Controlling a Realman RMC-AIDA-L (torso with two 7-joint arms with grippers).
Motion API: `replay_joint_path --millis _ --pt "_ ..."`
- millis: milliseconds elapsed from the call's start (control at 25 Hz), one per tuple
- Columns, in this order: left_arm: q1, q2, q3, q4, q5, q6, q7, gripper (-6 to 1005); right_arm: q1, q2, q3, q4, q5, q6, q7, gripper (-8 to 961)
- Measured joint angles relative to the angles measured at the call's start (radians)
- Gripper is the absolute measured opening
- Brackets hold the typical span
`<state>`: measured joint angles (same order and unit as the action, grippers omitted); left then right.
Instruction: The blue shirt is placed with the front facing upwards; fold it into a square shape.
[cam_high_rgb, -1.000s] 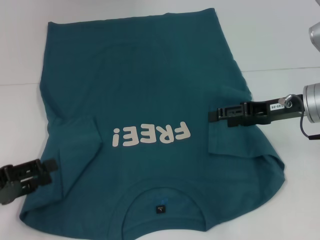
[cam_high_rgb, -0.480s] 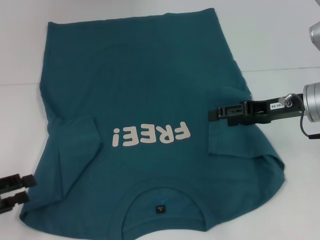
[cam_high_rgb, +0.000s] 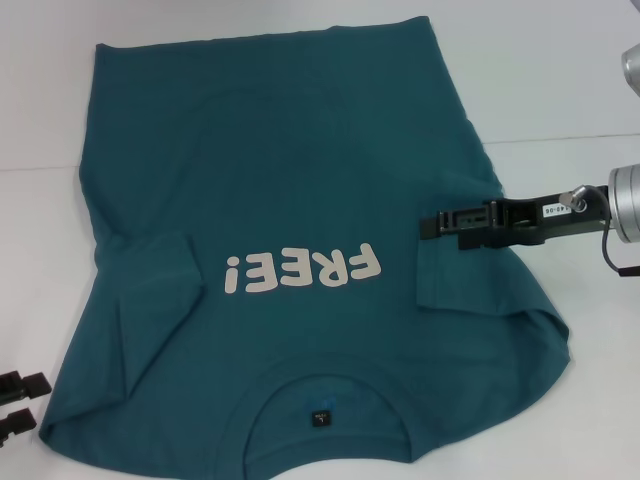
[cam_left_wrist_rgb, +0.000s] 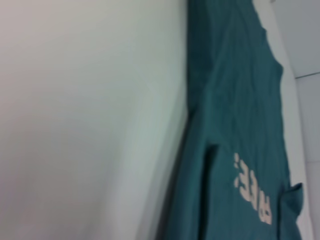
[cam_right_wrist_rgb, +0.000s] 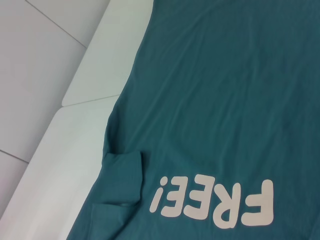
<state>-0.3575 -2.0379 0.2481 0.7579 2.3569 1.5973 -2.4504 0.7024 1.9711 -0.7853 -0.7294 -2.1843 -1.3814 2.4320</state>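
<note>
Both sleeves folded onto the blue shirt (cam_high_rgb: 290, 200), right gripper (cam_high_rgb: 432, 227) above.

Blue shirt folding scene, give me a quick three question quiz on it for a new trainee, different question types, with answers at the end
1. True or false: the blue shirt lies with its white FREE! lettering facing up.
2. Multiple choice: where is the right gripper? A) over the shirt's sleeve on the robot's right side B) at the neck label C) off the table
3. Fill in: the left gripper sits at the head view's lower left edge, just ____ the shirt's edge.

Key:
1. True.
2. A; the neck label is untouched near the collar.
3. Outside; it is over bare table, not touching cloth.
</note>
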Motion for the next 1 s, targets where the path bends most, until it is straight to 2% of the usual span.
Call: replay_joint_path --millis 1000 --pt "-0.007 -0.007 0.042 -0.011 0.027 -0.098 -0.023 613 -0.005 0.000 0.011 0.001 0.000 0.000 -0.003 914"
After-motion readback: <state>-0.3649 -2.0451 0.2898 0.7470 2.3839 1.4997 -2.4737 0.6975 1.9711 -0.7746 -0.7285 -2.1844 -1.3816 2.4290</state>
